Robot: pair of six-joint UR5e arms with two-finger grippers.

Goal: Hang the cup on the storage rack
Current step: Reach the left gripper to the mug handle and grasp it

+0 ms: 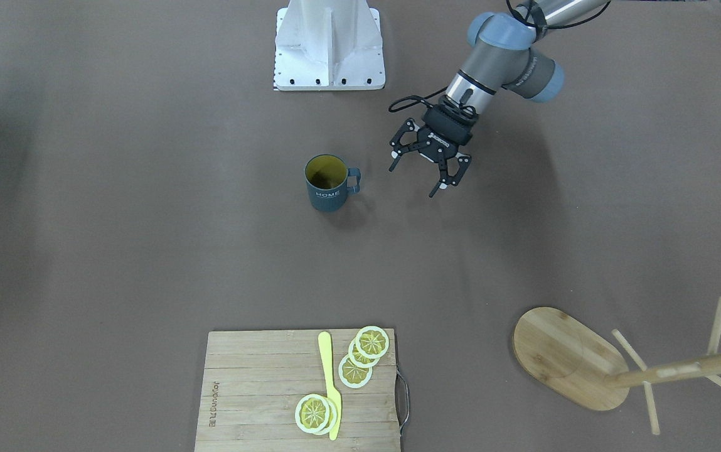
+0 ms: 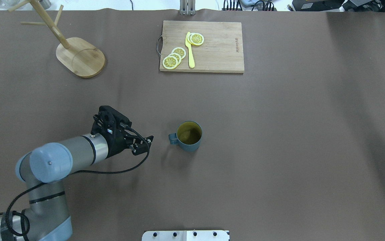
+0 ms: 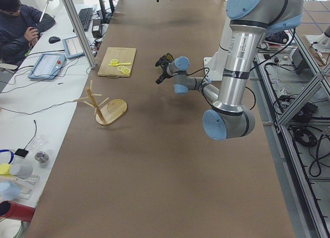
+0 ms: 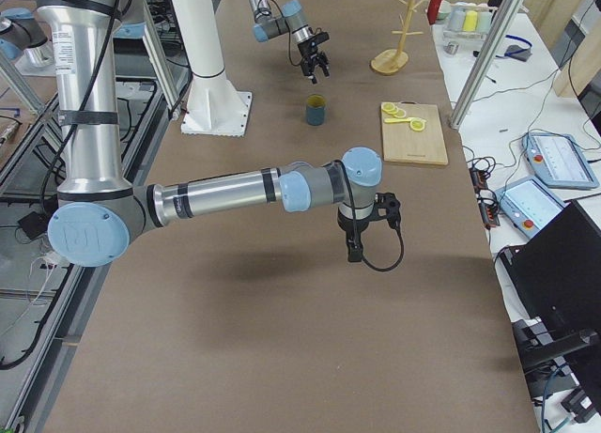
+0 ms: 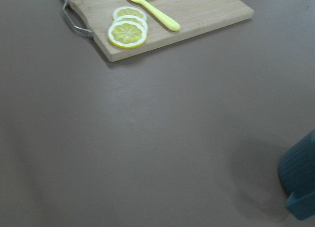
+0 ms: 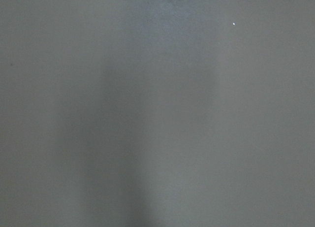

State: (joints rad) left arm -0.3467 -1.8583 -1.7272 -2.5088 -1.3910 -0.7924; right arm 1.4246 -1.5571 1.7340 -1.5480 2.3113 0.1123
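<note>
Gaping left pincer [image 1: 412, 181], empty, near the cup [image 1: 325, 188]

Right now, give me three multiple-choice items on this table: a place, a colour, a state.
1. The storage rack stands: A. on the cutting board; B. apart from the board, to the robot's left of it; C. against the cup.
2. The cup's inside is: A. white; B. red; C. yellow-olive.
3. The left pincer is: A. open and empty; B. shut on the cup; C. shut on the rack.
Answers: 1 B, its base lies clear of the board; 2 C, seen down its open mouth; 3 A, it gapes wide near the cup, touching nothing.
</note>
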